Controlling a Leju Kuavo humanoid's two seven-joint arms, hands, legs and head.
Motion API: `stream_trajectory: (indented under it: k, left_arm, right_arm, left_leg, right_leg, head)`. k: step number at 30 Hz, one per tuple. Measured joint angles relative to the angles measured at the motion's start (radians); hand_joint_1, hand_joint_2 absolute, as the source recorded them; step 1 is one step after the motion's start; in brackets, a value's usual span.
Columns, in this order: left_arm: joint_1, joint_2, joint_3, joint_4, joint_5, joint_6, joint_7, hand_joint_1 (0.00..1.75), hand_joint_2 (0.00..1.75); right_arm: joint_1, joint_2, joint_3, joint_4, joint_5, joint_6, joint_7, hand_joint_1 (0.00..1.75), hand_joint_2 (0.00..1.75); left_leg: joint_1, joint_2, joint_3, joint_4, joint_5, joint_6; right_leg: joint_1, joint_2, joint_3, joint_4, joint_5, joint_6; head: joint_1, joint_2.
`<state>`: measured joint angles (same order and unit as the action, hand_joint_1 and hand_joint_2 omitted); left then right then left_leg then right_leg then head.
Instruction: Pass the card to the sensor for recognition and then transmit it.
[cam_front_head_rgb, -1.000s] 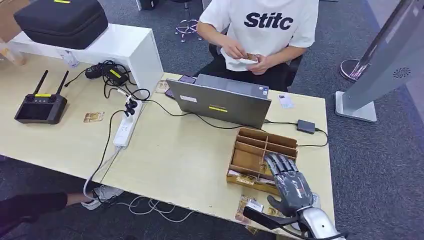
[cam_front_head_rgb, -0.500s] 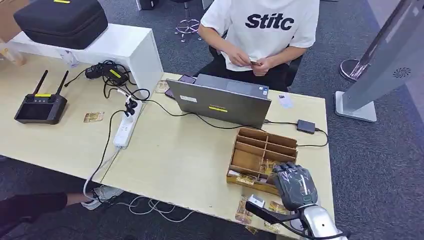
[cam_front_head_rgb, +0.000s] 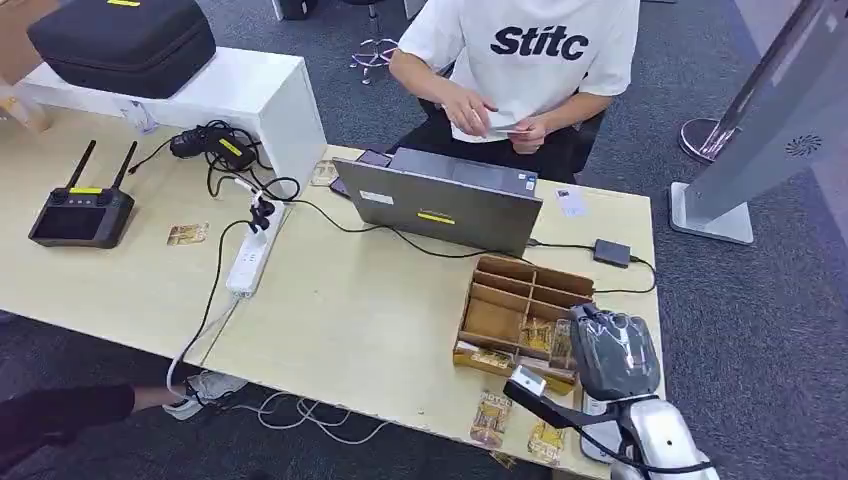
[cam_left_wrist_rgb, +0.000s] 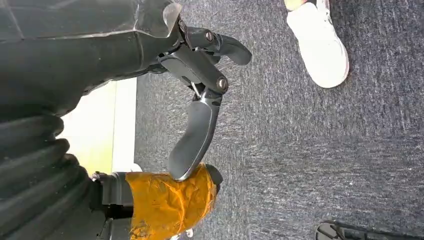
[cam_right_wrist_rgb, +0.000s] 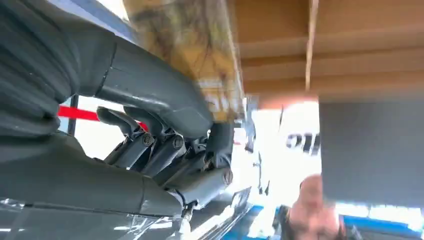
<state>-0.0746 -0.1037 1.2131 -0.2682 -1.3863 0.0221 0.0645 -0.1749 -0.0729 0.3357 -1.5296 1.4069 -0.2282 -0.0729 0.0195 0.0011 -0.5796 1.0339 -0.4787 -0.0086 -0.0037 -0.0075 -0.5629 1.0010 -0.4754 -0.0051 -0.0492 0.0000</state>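
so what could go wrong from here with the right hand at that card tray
1. The right hand sits curled over the wooden tray edge; lifting could snag or drag the tray.
2. In the right wrist view a card seems pressed against the thumb; a loose hold could drop it.
3. Loose cards at the table edge could be knocked off.

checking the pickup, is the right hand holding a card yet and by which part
The right hand seems to pinch a yellow card by one edge, thumb against fingers, though the picture is blurred.

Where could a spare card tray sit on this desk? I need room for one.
Bare desktop lies between the power strip and the wooden organizer, in front of the laptop. It is crowded around the organizer, where loose cards and the right hand are.
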Motion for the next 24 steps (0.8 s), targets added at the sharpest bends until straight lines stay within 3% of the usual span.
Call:
stream_trajectory:
  k: [4, 10, 13, 16, 20, 24]
  left_arm:
    - [0.000, 0.000, 0.000, 0.000, -0.007, -0.001, 0.001, 0.00, 1.75]
    - [-0.004, 0.002, 0.000, 0.000, -0.031, -0.007, 0.002, 0.00, 1.75]
    - [-0.007, 0.006, 0.000, 0.000, -0.046, -0.018, 0.002, 0.00, 1.75]
    - [-0.013, 0.010, -0.007, 0.000, -0.059, -0.023, 0.002, 0.00, 1.75]
    - [-0.015, 0.013, -0.009, 0.000, -0.064, -0.026, 0.002, 0.00, 1.75]
    - [-0.018, 0.018, -0.023, 0.000, -0.080, -0.033, 0.002, 0.00, 1.75]
  right_arm:
    - [-0.034, 0.013, -0.002, -0.070, -0.019, 0.019, -0.005, 1.75, 1.75]
    - [-0.183, 0.066, 0.006, -0.087, -0.106, 0.137, -0.012, 1.75, 1.75]
    - [-0.285, 0.112, 0.010, -0.036, -0.166, 0.199, 0.007, 1.75, 1.75]
    - [-0.374, 0.158, 0.008, 0.029, -0.192, 0.216, 0.031, 1.75, 1.75]
    - [-0.431, 0.197, 0.001, 0.086, -0.212, 0.227, 0.041, 1.75, 1.75]
    - [-0.487, 0.257, -0.057, 0.161, -0.295, 0.258, 0.064, 1.75, 1.75]
  left_leg:
    - [0.000, 0.000, 0.000, 0.000, 0.000, 0.000]
    - [0.000, 0.001, 0.000, 0.000, 0.002, -0.001]
    - [0.000, 0.001, 0.000, 0.000, 0.003, -0.001]
    - [0.000, 0.001, 0.000, 0.000, 0.004, -0.001]
    - [0.000, 0.001, -0.001, 0.000, 0.004, -0.001]
    - [0.000, 0.001, -0.001, 0.000, 0.004, -0.001]
  right_leg:
    - [0.000, 0.000, 0.000, 0.000, 0.000, 0.000]
    - [0.000, 0.001, 0.000, 0.001, 0.001, -0.001]
    - [0.000, 0.001, -0.001, 0.001, 0.002, -0.002]
    - [0.000, 0.000, -0.001, 0.001, 0.003, -0.002]
    - [0.000, 0.000, -0.001, 0.001, 0.003, -0.002]
    - [0.000, 0.001, -0.001, 0.001, 0.003, -0.002]
  head:
    - [0.000, 0.000]
    - [0.000, 0.000]
    - [0.000, 0.000]
    - [0.000, 0.000]
    - [0.001, 0.000]
    - [0.000, 0.000]
